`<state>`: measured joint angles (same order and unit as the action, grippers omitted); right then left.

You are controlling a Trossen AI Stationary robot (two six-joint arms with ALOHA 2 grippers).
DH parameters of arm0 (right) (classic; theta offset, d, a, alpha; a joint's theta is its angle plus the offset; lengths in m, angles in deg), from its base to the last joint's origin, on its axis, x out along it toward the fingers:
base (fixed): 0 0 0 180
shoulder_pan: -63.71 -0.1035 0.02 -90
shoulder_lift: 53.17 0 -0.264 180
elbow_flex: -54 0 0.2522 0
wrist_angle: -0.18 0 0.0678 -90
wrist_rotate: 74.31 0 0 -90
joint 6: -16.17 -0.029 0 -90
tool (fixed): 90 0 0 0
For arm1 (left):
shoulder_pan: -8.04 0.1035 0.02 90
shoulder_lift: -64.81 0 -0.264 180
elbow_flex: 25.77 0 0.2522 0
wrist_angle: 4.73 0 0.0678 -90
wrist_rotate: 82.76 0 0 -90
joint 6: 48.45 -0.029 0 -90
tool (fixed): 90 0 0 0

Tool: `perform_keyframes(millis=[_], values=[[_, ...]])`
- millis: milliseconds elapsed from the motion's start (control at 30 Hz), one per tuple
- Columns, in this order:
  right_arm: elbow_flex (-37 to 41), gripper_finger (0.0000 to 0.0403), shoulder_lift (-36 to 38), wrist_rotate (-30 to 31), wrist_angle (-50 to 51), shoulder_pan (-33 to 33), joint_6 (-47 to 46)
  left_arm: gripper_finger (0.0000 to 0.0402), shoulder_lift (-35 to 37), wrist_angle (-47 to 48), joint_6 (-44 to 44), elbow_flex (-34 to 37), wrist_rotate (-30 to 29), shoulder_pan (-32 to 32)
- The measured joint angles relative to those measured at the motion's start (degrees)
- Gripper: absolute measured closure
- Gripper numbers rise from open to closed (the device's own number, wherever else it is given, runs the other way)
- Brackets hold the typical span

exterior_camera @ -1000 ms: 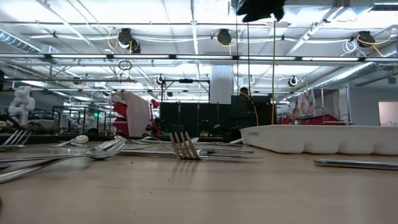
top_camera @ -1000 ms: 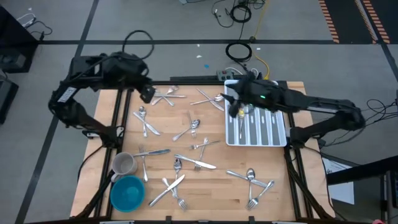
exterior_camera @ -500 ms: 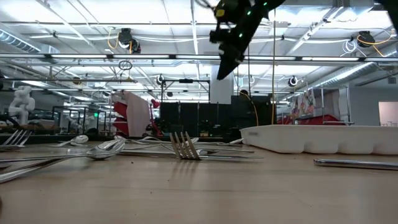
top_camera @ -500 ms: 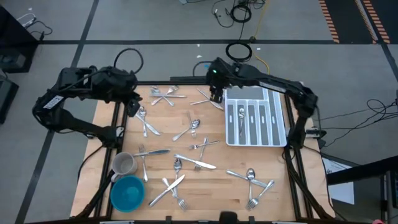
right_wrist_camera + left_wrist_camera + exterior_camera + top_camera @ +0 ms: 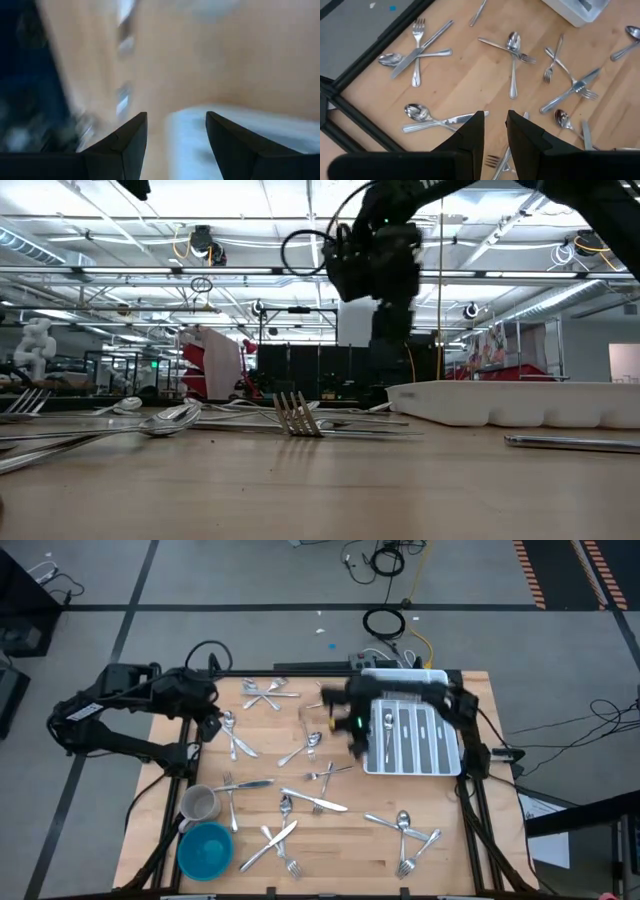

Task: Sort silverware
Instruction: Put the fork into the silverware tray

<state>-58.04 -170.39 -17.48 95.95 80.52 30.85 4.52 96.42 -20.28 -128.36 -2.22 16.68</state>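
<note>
Both pincers (image 5: 494,131) (image 5: 176,131) apart, empty.

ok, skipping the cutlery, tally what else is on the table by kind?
Grey metal mug: 1
Round blue bowl: 1
White compartmented organiser tray: 1
Total: 3

Left tool (image 5: 495,132) hung over the desk's (image 5: 350,815) left rear part, fingers (image 5: 470,135) a narrow gap apart, gripping nothing. Right tool (image 5: 175,142) reached low over the desk's middle rear, blurred in motion, fingers about half open and empty.
</note>
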Motion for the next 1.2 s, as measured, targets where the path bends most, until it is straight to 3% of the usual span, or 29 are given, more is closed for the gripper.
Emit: perform_keyframes(millis=[167, 367, 533, 633, 733, 800, 900, 1200], values=[[10.48, 0.0206, 5.44, -6.43, 0.16, -13.48, -2.75, 0.0313, 0.11, -0.39, -0.51, 1.10, -0.02, -0.59], [26.75, 0.0206, 20.52, -5.90, -18.44, -22.64, -25.15, 0.0313, 0.11, -1.43, -1.07, 1.10, -0.08, -0.59], [46.62, 0.0206, 41.03, 8.80, -35.58, -28.16, -59.83, 0.0313, 0.11, -4.75, -3.71, 1.10, -0.41, -0.59], [56.02, 0.0206, 51.64, 17.63, -41.91, -36.66, -83.88, 0.0313, 0.11, -6.44, -5.31, 1.10, -0.46, -0.59], [61.32, 0.0206, 56.82, 26.42, -49.12, -46.58, -95.81, 0.0313, 0.11, -7.28, -7.77, 1.10, -1.36, -0.59], [61.92, 0.0206, 56.99, 29.79, -50.67, -50.73, -95.78, 0.0313, 0.09, -8.09, -9.22, 1.10, -2.70, -0.59], [60.86, 0.0206, 53.86, 29.83, -49.58, -53.18, -87.61, 0.0313, 0.09, -9.56, -10.95, 1.10, -5.31, -0.59], [53.85, 0.0206, 35.19, 15.60, -47.93, -53.71, -60.02, 0.0313, -0.25, -10.53, -10.96, 1.10, -7.39, -0.55]])
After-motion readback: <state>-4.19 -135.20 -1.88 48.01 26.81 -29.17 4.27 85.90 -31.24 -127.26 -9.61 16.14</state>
